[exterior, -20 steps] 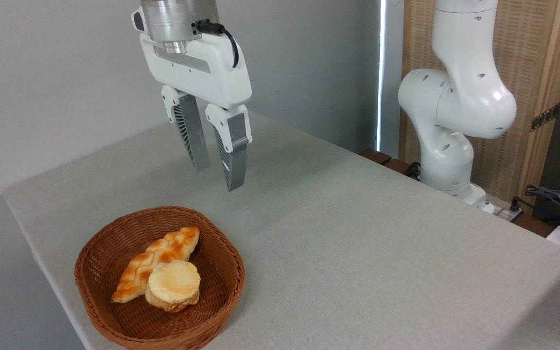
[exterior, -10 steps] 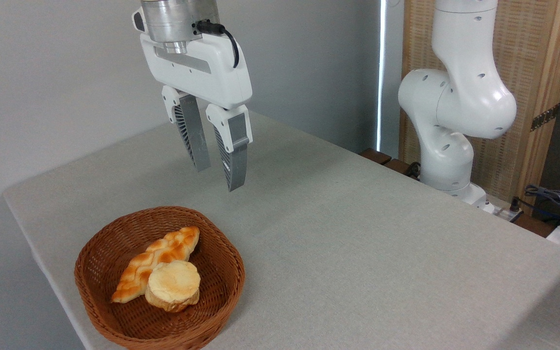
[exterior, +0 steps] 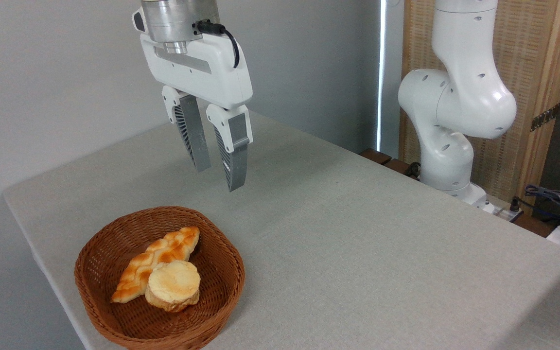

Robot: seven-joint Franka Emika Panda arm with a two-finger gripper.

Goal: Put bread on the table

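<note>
Almost nothing has moved since the earlier frames — the gripper [exterior: 219, 178] has slid only a tiny bit, and it hangs in the same spot high in the air. Its two grey fingers [exterior: 235, 165] point down with a wide gap between them, and they hold nothing.

Below it and toward the near left corner sits the brown wicker basket [exterior: 221, 296]. The bread [exterior: 173, 285], a small round bun with a pale toasted top, lies inside the basket. It leans against the long braided loaf [exterior: 156, 260], touching it. The grey table [exterior: 358, 253] around the basket is where the bun has to go.

So the job has hardly begun. The bun is not yet picked up, and the gripper is well apart from it — higher, and farther back.

For the next move, I think the gripper must come forward and to the left, then go down over the bun. The fingers are wide enough apart for it, so they need not spread wider first. They should take only the bun and not pinch the braided loaf next to it.
</note>
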